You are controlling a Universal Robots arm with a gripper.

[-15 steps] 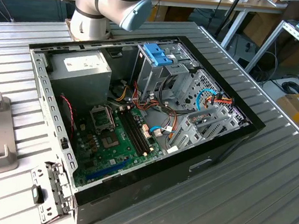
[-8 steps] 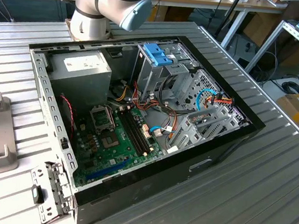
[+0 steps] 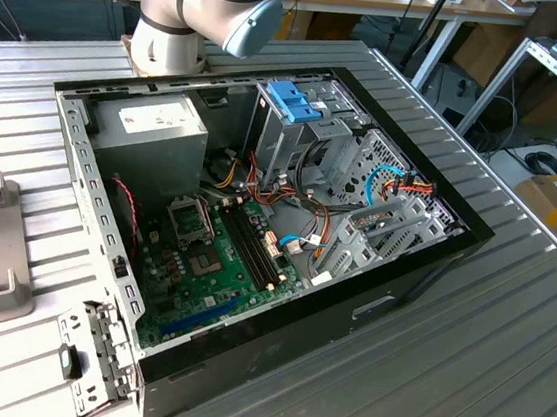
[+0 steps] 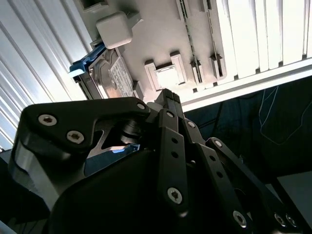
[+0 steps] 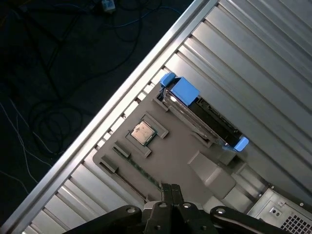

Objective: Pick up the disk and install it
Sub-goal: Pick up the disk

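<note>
**Tabletop scene: disk waiting on its fixture, nothing grasped**

Ribbed aluminium table carries an open computer case in the exterior view. In both wrist views it also carries a grey fixture plate. The gripper hangs over that plate with its fingertips drawn together and nothing between them.

The disk, grey metal between light-blue rails, is seated at the plate's far edge. It lies out ahead of the fingertips and clearly apart from them. A processor chip sits in a recess of the plate nearer the gripper.

Inside the case, the silver drive cage with its blue latch looks unfilled as far as I can judge. By that reading the task is at its start: the pick-up is not yet made and the whole installation remains.
</note>
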